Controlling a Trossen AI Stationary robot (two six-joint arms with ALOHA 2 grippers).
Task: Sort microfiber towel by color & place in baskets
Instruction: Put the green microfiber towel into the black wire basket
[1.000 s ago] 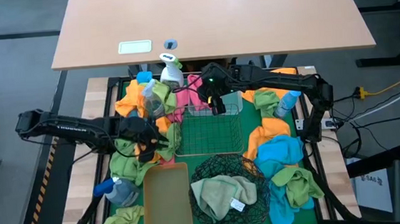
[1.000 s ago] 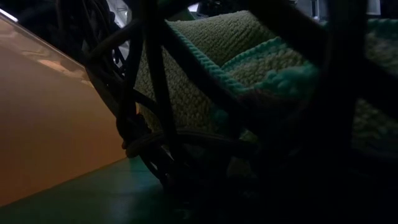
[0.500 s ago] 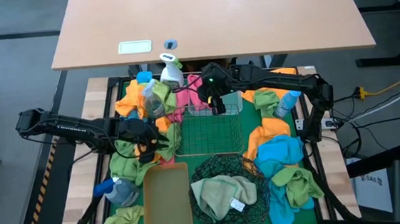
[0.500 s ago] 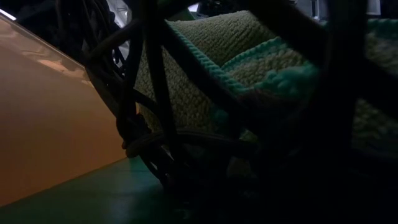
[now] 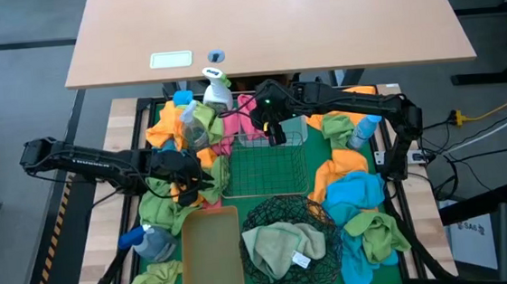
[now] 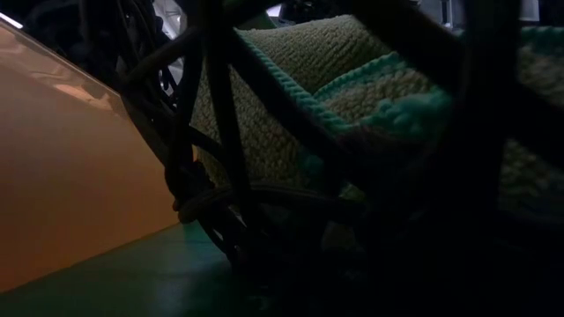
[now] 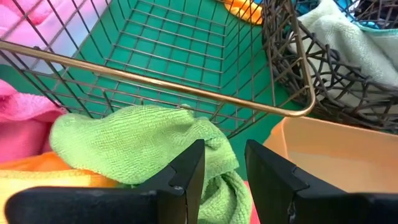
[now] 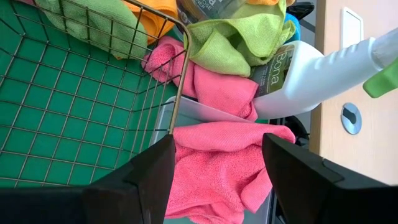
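Note:
My left gripper (image 7: 224, 165) sits low over the towel pile left of the wire basket (image 5: 264, 164), part open above a lime green towel (image 7: 130, 140) that lies over orange and pink towels beside the basket's rim (image 7: 186, 87). My right gripper (image 8: 219, 149) hangs open above a pink towel (image 8: 214, 168) that lies in a pale basket (image 8: 205, 113) at the wire basket's far end. In the high view the left gripper (image 5: 193, 177) stands at the left side of the wire basket and the right gripper (image 5: 275, 129) at its far end. The tan bin (image 5: 211, 250) stands near the front. My left gripper has a bunched fold of the lime green towel (image 7: 219, 152) beneath its two fingers, at the towel's end nearest the tan bin. The fingers slant down from the table's left. The towel lies slack on the pile; how many layers, I cannot tell.
A round black mesh basket (image 5: 288, 234) holds a pale green towel (image 5: 284, 244). Orange, green and blue towels are heaped along both sides (image 5: 358, 197). A white spray bottle (image 5: 217, 90) stands at the far edge, and a blue one (image 5: 148, 239) is at the near left.

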